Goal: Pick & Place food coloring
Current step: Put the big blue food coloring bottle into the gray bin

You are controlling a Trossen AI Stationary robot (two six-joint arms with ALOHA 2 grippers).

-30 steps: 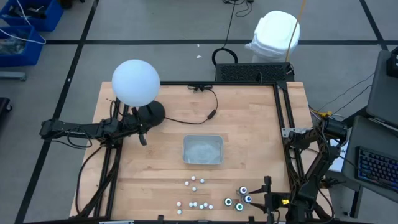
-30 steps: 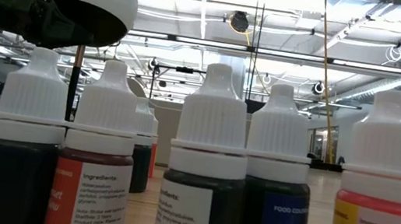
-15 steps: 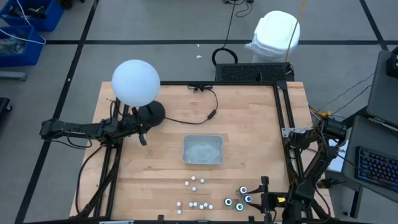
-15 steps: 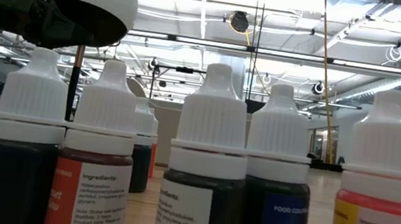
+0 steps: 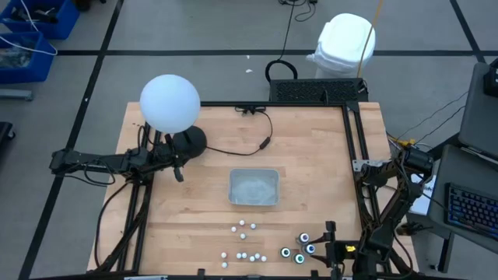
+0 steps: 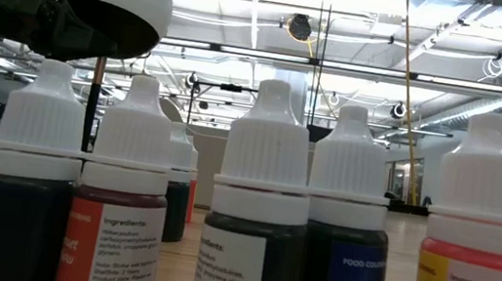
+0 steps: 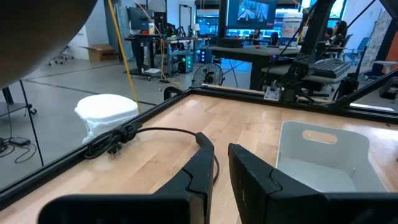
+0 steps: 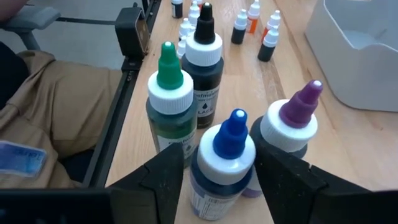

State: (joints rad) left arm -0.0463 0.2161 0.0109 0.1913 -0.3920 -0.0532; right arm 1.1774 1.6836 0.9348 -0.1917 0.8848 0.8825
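Right gripper at near right edge of surface, jaws released, straddling the blue-capped bottle without closing on it. Green-capped, black and purple-capped bottles just beside. Small bottles clustered near-centre, tray beyond. Left gripper far left, jaws nearly closed, holding nothing.

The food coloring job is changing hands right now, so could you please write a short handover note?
Left gripper: nearly shut, holding nothing, parked at the table's left edge near the lamp.
Right gripper: open, straddling the blue-tipped bottle in the larger-bottle cluster at the front right.
Small white-capped bottles stand in front of the tray.
Done: nothing; the tray looks empty.
Left: every bottle.
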